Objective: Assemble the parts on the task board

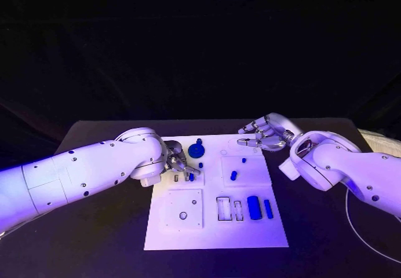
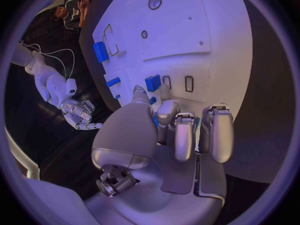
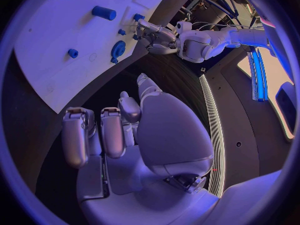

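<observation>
The white task board lies in the middle of the table. My left hand is low over its far-left part, fingertips beside a small blue block that stands next to two narrow slots. I cannot tell whether the hand grips anything. A round blue gear lies just beyond it. My right hand hovers over the board's far right corner, fingers loosely bent, holding nothing.
More blue parts lie on the board: a short cylinder, a tiny peg, and two long blocks beside rectangular slots. A square plate with holes sits near-left. Black table surrounds the board.
</observation>
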Controlling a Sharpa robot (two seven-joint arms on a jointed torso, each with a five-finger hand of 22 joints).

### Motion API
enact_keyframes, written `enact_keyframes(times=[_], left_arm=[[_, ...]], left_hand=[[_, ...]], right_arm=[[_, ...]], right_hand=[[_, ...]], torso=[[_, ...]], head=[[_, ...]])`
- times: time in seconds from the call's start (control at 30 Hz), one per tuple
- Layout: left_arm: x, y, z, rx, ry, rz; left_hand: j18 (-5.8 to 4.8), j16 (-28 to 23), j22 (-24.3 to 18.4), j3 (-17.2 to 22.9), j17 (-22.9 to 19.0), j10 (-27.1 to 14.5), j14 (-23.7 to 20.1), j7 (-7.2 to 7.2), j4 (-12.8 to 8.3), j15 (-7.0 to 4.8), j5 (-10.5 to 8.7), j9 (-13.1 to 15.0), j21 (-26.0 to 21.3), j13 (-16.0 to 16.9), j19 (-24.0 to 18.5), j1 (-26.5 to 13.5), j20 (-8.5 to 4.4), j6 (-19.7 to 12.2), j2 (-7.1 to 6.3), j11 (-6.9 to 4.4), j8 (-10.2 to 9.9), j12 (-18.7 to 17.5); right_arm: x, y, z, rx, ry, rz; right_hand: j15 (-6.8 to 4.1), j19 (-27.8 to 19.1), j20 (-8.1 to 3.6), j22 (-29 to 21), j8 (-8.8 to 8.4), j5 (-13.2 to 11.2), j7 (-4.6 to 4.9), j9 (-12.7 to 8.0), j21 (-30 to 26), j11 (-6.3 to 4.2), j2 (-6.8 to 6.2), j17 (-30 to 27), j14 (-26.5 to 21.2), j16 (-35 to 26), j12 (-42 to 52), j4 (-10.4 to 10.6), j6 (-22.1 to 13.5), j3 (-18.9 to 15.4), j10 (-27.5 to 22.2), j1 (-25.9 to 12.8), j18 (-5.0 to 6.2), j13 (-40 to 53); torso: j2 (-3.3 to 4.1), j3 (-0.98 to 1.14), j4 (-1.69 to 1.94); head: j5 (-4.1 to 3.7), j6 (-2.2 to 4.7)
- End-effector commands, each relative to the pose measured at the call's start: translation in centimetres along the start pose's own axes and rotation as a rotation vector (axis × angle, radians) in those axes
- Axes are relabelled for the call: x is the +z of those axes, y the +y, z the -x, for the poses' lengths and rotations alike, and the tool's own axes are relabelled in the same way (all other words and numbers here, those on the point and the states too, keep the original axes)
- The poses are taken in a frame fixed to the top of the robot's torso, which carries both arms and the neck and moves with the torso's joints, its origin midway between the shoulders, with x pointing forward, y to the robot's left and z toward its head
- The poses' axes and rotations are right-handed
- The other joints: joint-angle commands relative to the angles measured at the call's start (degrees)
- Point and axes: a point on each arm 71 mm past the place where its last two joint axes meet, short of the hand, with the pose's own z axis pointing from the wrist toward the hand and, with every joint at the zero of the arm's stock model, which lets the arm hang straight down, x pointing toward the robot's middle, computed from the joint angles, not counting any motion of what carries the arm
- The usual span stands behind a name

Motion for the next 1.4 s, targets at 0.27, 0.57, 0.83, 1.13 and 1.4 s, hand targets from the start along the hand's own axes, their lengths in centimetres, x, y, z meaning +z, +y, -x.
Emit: enact_keyframes(times=[0.27,0.57,0.83,1.13,1.4], left_arm=[[0.04,-0.4,-0.28,0.039,0.033,-0.001],[0.09,-0.64,-0.26,0.032,0.023,-0.005],[0.09,-0.83,-0.3,0.014,0.023,-0.019],[-0.13,-0.73,-0.4,-0.015,0.03,-0.029],[-0.68,-0.23,-0.31,-0.033,0.004,-0.035]], left_hand=[[-0.71,0.2,8.5,0.5,15.1,0.7,6.0,-0.13,-0.1,-0.49,0.21,0.9,0.3,0.2,2.9,1.1,-0.17,-0.4,0.18,-0.11,0.8,0.4],[-0.69,0.2,8.5,2.2,15.1,0.7,6.0,-0.26,-0.4,-0.6,0.24,2.1,0.3,0.4,2.8,2.8,-0.26,-0.9,1.77,-0.24,1.4,0.4],[-0.49,0.2,7.7,13.1,15.1,-1.6,6.0,-0.93,-5.3,-1.31,0.34,2.9,-0.3,-2.2,2.3,14.3,-0.94,-3.5,4.51,-0.97,0.0,-2.6],[-0.25,0.2,6.9,41.0,15.1,-1.1,6.0,-0.37,-3.9,-0.95,0.89,5.3,-1.0,-3.2,1.9,13.1,-0.32,-4.0,-6.65,-0.18,-0.7,-4.7],[-0.17,0.2,6.6,56.2,15.1,-0.2,6.0,-0.13,-7.1,-0.64,0.74,8.5,-1.4,-2.7,1.8,5.3,-0.32,-4.1,-12.1,-0.26,0.8,-4.3]], right_arm=[[0.1,-0.11,-0.34,0.003,0.025,-0.003],[0.13,-0.15,-0.42,0.003,0.031,-0.005],[0.23,-0.24,-0.59,0.004,0.038,-0.009],[0.31,-0.43,-0.84,0.006,0.042,-0.01],[0.27,-0.66,-0.98,0.007,0.046,-0.019]], right_hand=[[-0.02,-0.4,0.03,3.0,0.0,0.4,0.1,0.0,-0.3,0.04,-0.2,0.8,2.8,-0.3,-0.4,0.0,0.3,-0.2,-0.3,-0.6,0.39,0.0],[-0.03,-0.3,0.02,3.0,0.0,0.4,0.09,0.0,-0.3,0.03,-0.12,0.8,2.8,-0.3,-0.2,0.0,0.3,-0.3,-0.2,-0.6,0.38,0.1],[-0.03,-0.4,0.02,3.0,0.0,0.4,0.09,0.0,-0.3,0.03,-0.09,0.8,2.7,-0.3,-0.2,0.1,0.3,-0.3,-0.2,-0.6,0.39,0.0],[-0.04,-0.8,0.01,2.4,-0.02,0.5,0.09,0.0,-0.7,0.02,0.04,0.3,2.6,-0.7,-0.6,0.0,0.3,-0.3,-0.4,-0.5,0.54,-0.3],[-0.04,-0.8,0.01,2.3,-0.03,0.5,0.09,0.0,-0.7,0.02,0.09,0.3,2.6,-0.7,-0.6,0.0,0.3,-0.3,-0.5,-0.4,0.55,-0.3]], torso=[[0.02,0.0,0.05],[0.05,-0.02,0.02],[0.04,0.0,0.05],[0.06,0.07,0.01],[-0.04,0.05,0.16]], head=[[-0.02,-0.26],[-0.07,-0.53],[-0.05,-0.78],[-0.09,-0.79],[-0.19,-0.52]])
